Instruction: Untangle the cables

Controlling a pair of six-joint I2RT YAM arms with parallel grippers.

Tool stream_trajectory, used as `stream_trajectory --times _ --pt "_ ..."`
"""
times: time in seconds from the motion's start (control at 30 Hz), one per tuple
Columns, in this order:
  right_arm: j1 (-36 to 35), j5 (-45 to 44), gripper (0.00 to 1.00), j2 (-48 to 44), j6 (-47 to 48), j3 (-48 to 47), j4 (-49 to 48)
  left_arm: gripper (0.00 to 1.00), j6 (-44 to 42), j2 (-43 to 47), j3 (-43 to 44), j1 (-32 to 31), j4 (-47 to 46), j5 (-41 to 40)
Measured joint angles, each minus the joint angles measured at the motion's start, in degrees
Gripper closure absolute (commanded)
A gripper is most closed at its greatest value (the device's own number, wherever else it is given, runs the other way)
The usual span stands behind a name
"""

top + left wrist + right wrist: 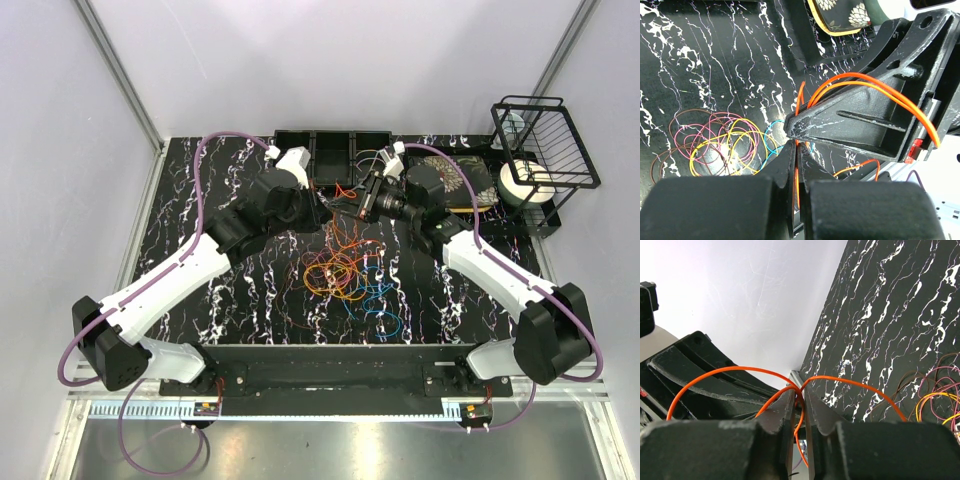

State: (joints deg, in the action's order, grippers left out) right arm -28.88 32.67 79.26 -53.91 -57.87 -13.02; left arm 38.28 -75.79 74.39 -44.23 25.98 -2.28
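Closest in, the left gripper (795, 152) has its two fingers pressed together on an orange cable (796, 185), which runs straight down the seam between them. From that pinch the cable rises past the fingertips and swings in two strands over the body of the right gripper (799, 394). The right gripper's tips stand almost nose to nose with the left ones. The right fingers are a narrow slit apart, wider than the cable that passes through it. From the right wrist, the cable loops out on both sides of that slit. One arc goes over the left gripper, to the left of the fingers, and the other runs out to their right and curves downward.

The other cables (338, 270) lie in a loose heap on the table (200, 200), on the base side of both pairs of fingertips, with orange, red, yellow and pink loops overlapping. From the left wrist the heap shows to the left of the left fingers, a blue loop nearest them. A few blue loops (385, 300) sit at the heap's edge, farther from the fingers and toward the right arm's base.

Beyond the fingertips, at the table's far edge, stands a black tray (330, 150) with three compartments. Behind the right gripper's wrist lies a flowered box (465, 180). Farther out on that side is a wire rack (550, 140), with a white bowl (525, 185) low against it.
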Motion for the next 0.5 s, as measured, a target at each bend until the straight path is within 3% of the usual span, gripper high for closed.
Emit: stream_trajectory --times 0.5 --pt "0.0 0.4 0.71 0.5 -1.0 0.6 -0.9 1.0 -0.8 0.0 0.0 0.0 0.0 -0.1"
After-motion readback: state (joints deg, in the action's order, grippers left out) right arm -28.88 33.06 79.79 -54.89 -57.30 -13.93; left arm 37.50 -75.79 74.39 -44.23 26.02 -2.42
